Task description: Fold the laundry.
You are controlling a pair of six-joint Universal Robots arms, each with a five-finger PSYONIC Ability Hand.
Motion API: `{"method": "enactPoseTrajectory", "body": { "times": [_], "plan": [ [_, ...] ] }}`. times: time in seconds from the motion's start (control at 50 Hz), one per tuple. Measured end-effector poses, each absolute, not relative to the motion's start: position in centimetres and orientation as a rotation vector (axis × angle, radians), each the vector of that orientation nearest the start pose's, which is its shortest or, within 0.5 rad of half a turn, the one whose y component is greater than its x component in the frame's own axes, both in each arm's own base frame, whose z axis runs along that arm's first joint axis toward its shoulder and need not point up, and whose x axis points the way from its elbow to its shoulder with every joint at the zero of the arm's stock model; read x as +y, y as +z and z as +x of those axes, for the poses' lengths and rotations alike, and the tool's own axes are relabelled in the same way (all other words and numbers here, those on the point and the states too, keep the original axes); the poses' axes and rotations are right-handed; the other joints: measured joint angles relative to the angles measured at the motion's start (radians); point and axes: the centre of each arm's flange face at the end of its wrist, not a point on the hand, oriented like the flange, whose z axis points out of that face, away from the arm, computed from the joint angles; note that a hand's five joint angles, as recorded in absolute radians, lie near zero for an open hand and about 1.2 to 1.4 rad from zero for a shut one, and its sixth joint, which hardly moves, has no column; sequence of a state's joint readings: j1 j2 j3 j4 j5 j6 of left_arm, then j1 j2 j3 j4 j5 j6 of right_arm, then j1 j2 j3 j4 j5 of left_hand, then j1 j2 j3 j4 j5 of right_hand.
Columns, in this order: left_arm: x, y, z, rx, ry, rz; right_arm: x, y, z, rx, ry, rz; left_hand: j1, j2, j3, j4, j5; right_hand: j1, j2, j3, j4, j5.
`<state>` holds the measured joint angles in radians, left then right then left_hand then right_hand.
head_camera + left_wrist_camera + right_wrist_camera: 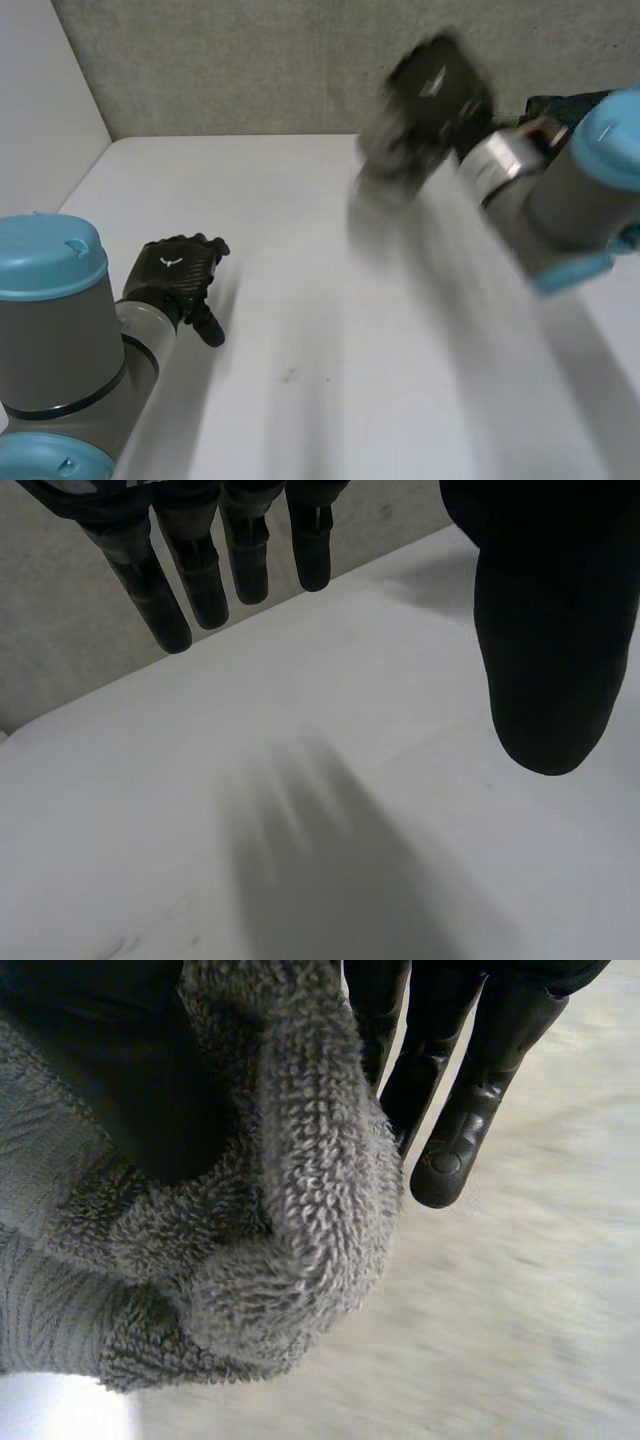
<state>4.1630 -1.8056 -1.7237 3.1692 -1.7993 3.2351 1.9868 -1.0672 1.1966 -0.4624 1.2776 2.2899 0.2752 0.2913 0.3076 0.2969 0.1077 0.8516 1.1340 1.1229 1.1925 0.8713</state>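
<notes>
Head view: white table (300, 330) before a grey wall (250, 60); left hand (178, 270) fingers straight, right hand (435, 90) fingers clutching grey towel (280, 1210).

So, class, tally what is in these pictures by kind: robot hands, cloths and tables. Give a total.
Robot hands: 2, the left hand and the right hand
Cloths: more than 1, the grey towel and the cloths partly hidden behind the right arm
Tables: 1, the white table
Total: more than 4
</notes>
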Motion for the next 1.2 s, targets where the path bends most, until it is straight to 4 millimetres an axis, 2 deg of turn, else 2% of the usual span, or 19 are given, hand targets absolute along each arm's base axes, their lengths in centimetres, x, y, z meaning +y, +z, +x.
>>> {"method": "enactPoseTrajectory", "body": {
  "times": [0.06,0.08,0.1,0.14,0.2,0.28,0.3,0.32,0.38,0.5,0.6,0.72,1.02,1.12,1.2],
  "plan": [
    [-20.6,19.6,-25.3,2.560,-1.834,0.627,-37.6,31.9,30.0,1.283,-2.838,-1.341,0.000,0.000,0.000,0.000,0.000,0.000,0.000,0.010,0.000,0.000],
    [-20.6,19.6,-25.3,2.561,-1.832,0.625,-39.5,33.4,28.4,1.282,-2.904,-1.272,0.000,0.000,0.000,0.000,0.000,0.000,0.000,0.017,0.000,0.000],
    [-20.6,19.5,-25.3,2.561,-1.830,0.624,-40.0,33.8,27.9,1.283,-2.921,-1.251,0.000,0.000,0.000,0.000,0.000,0.000,0.000,0.017,0.000,0.000],
    [-20.6,19.5,-25.2,2.562,-1.827,0.622,-42.4,35.1,25.3,1.316,-2.973,-1.148,0.000,0.000,0.000,0.000,0.000,0.000,0.000,0.026,0.000,0.000],
    [-20.6,19.5,-25.1,2.563,-1.824,0.619,-44.5,35.4,22.5,1.383,-2.981,-1.050,0.000,0.000,0.000,0.000,0.000,0.000,0.008,0.036,0.000,0.028],
    [-20.6,19.5,-25.0,2.564,-1.823,0.615,-46.6,34.0,18.8,1.544,-2.909,-0.953,0.000,0.000,0.000,0.000,0.000,0.000,0.008,0.042,0.000,0.033],
    [-20.7,19.5,-25.0,2.565,-1.823,0.613,-47.4,32.6,16.9,1.647,-2.843,-0.917,0.000,0.000,0.000,0.000,0.000,0.000,0.008,0.043,0.000,0.033],
    [-20.7,19.5,-25.0,2.565,-1.823,0.613,-47.6,32.2,16.5,1.669,-2.827,-0.911,0.000,0.000,0.000,0.000,0.000,0.000,0.008,0.043,0.000,0.033],
    [-20.7,19.4,-25.0,2.565,-1.823,0.612,-48.7,28.7,12.9,1.861,-2.650,-0.861,0.000,0.000,0.000,0.000,0.000,0.025,0.008,0.043,0.000,0.033],
    [-20.7,19.4,-25.0,2.567,-1.823,0.611,-49.4,24.3,8.9,2.002,-2.404,-0.785,0.000,0.000,0.000,0.000,0.000,0.026,0.013,0.044,0.000,0.045],
    [-20.7,19.4,-25.0,2.568,-1.821,0.611,-49.6,23.0,6.3,2.040,-2.297,-0.670,0.000,0.000,0.000,-0.002,0.000,0.026,0.013,0.048,0.000,0.078],
    [-20.7,19.3,-25.0,2.568,-1.820,0.611,-49.7,23.4,4.9,2.009,-2.250,-0.593,0.000,0.000,0.000,-0.007,0.000,0.026,0.013,0.050,0.000,0.078],
    [-20.7,19.3,-25.1,2.567,-1.823,0.610,-49.7,26.7,4.4,1.808,-2.139,-0.568,0.000,0.000,0.000,-0.007,0.000,0.026,0.013,0.053,0.000,0.078],
    [-20.7,19.3,-25.0,2.567,-1.823,0.609,-49.7,27.0,4.3,1.756,-2.086,-0.588,0.000,0.000,0.000,-0.007,-0.001,0.026,0.013,0.056,0.000,0.078],
    [-20.8,19.3,-25.0,2.566,-1.823,0.609,-49.8,26.6,4.0,1.743,-2.058,-0.600,0.000,-0.004,0.000,-0.009,-0.007,0.026,0.013,0.056,0.000,0.078]
  ]
}}
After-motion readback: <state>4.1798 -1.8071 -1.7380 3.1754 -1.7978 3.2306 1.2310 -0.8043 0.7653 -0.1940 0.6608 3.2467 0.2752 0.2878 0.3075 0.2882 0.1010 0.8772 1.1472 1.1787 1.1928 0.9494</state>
